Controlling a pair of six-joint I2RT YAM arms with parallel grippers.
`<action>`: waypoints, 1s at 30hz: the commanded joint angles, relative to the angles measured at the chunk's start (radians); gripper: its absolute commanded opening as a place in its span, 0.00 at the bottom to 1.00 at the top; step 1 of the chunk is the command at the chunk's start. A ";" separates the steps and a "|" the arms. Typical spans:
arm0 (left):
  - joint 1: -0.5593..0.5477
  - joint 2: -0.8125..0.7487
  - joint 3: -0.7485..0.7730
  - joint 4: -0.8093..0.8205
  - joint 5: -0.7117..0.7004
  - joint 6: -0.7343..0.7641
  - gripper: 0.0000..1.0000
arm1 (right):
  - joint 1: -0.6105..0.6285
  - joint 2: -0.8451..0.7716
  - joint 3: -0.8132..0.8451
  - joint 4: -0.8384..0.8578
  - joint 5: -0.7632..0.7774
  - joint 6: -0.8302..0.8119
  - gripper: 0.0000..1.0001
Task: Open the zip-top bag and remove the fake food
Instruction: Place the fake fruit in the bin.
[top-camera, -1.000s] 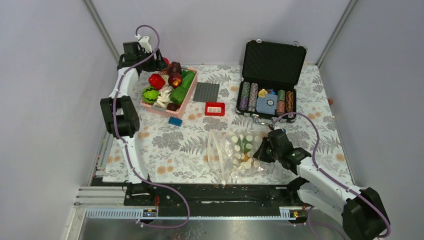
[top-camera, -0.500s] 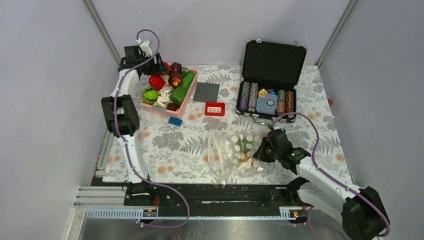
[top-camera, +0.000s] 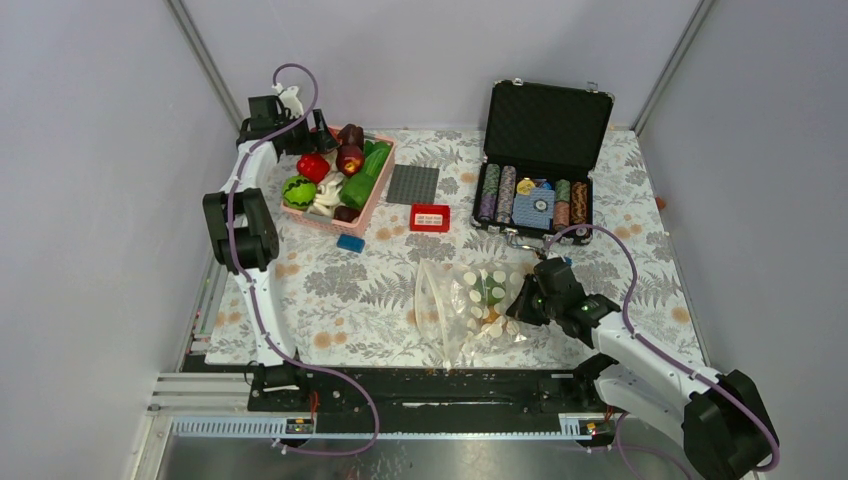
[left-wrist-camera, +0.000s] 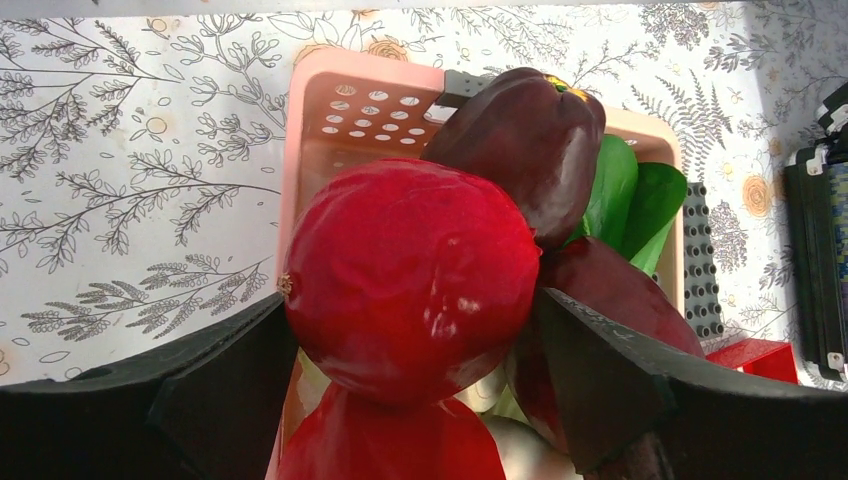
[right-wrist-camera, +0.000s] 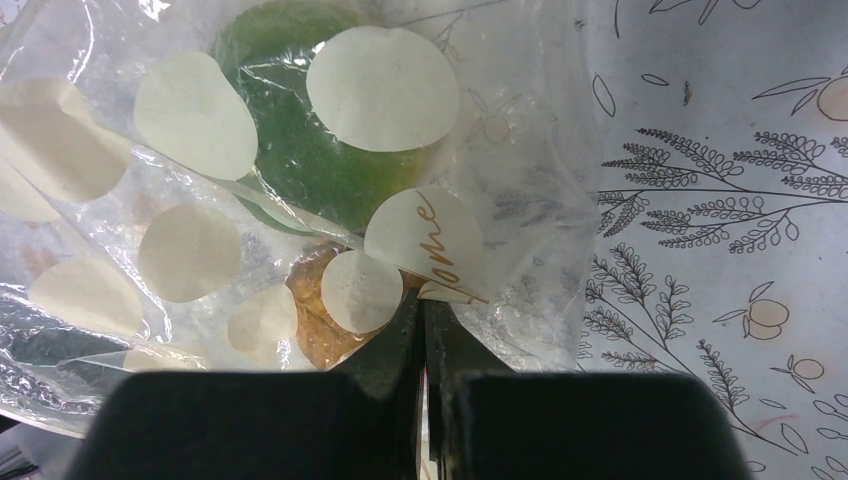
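Observation:
The dotted zip-top bag (top-camera: 468, 305) lies on the near middle of the table. My right gripper (top-camera: 521, 303) is shut on the bag's right edge; in the right wrist view its jaws (right-wrist-camera: 422, 312) pinch the plastic. A green piece (right-wrist-camera: 300, 160) and a brownish piece (right-wrist-camera: 312, 325) sit inside the bag (right-wrist-camera: 520, 200). My left gripper (top-camera: 316, 136) hangs over the back end of the pink basket (top-camera: 372, 200). It is open around a red apple (left-wrist-camera: 410, 275), with a maroon piece (left-wrist-camera: 525, 140) and more fake food (top-camera: 300, 189) in the basket (left-wrist-camera: 350, 90) below.
An open poker-chip case (top-camera: 535, 190) stands at the back right. A grey studded plate (top-camera: 413, 184), a small red box (top-camera: 430, 217) and a blue brick (top-camera: 350, 243) lie between the basket and the bag.
My left arm has shifted slightly over the basket's back end. The right gripper and the bag have not moved.

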 joint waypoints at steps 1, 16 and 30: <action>0.009 0.010 0.003 0.018 0.052 -0.002 0.88 | 0.006 0.010 0.018 0.014 -0.015 -0.013 0.00; 0.021 -0.015 0.029 0.043 0.086 -0.047 0.99 | 0.006 0.023 0.017 0.024 -0.023 -0.014 0.00; 0.022 -0.051 0.024 0.049 0.043 -0.036 0.99 | 0.006 0.029 0.019 0.027 -0.030 -0.014 0.00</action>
